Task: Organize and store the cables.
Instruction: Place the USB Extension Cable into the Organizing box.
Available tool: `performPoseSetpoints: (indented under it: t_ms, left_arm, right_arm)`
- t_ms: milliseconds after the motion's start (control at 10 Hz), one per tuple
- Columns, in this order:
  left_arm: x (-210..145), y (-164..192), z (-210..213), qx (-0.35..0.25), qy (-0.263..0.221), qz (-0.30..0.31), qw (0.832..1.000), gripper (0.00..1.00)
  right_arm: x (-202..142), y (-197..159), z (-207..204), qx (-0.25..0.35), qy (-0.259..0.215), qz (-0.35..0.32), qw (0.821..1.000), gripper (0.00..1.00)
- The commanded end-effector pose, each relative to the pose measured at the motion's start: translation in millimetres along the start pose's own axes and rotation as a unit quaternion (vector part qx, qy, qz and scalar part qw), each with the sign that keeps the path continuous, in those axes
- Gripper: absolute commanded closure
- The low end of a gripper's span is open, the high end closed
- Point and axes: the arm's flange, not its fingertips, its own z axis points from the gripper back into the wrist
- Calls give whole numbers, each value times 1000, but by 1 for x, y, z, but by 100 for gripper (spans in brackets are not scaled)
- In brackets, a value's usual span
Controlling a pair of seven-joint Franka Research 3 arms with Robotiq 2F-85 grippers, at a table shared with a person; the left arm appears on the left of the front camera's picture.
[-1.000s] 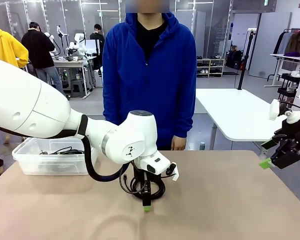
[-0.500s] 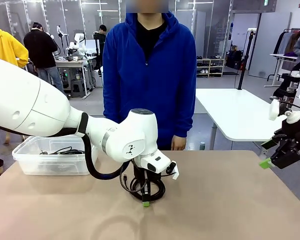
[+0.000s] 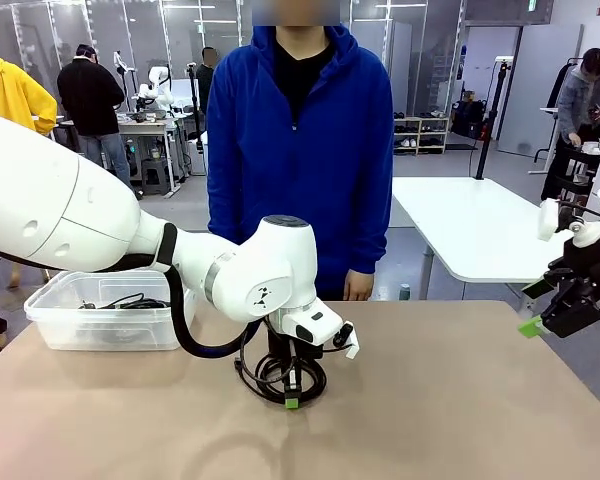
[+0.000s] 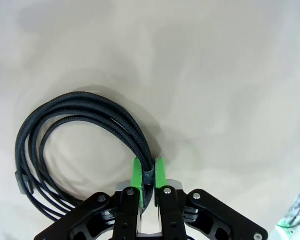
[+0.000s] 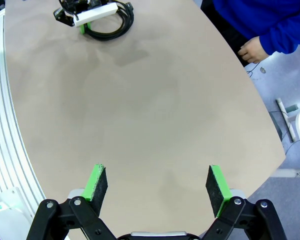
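Note:
A coiled black cable (image 3: 280,375) hangs just above the tan table near its middle, and my left gripper (image 3: 292,401) is shut on one side of the coil. In the left wrist view the green pads (image 4: 136,171) pinch the bundled strands of the cable (image 4: 65,130), whose loop spreads off to the left. More cables (image 3: 125,301) lie in the clear plastic bin (image 3: 100,325) at the table's left. My right gripper (image 5: 157,182) is open over the table's right edge with nothing between its fingers; the front view shows that gripper (image 3: 555,315) at far right.
A person in a blue hoodie (image 3: 300,150) stands at the far side, one hand (image 3: 357,288) at the table edge. The left arm's big white links (image 3: 130,240) cross the left half of the table. A white table (image 3: 470,225) stands behind on the right.
My left gripper has risen a little with the cable coil in it and the coil has shifted slightly left. The right arm has not moved.

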Motion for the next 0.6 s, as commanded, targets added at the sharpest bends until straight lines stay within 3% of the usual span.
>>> performPoseSetpoints:
  t_ms: [0, 500]
  left_arm:
    - [-5, -1, 29, 2, 12, 8, 1000, 100]
    - [-18, -11, 115, 27, 2, -38, 999, 100]
  right_arm:
    - [2, 0, -1, 0, 1, -10, 1000, 0]
    - [2, 0, -1, 0, 1, -10, 1000, 0]
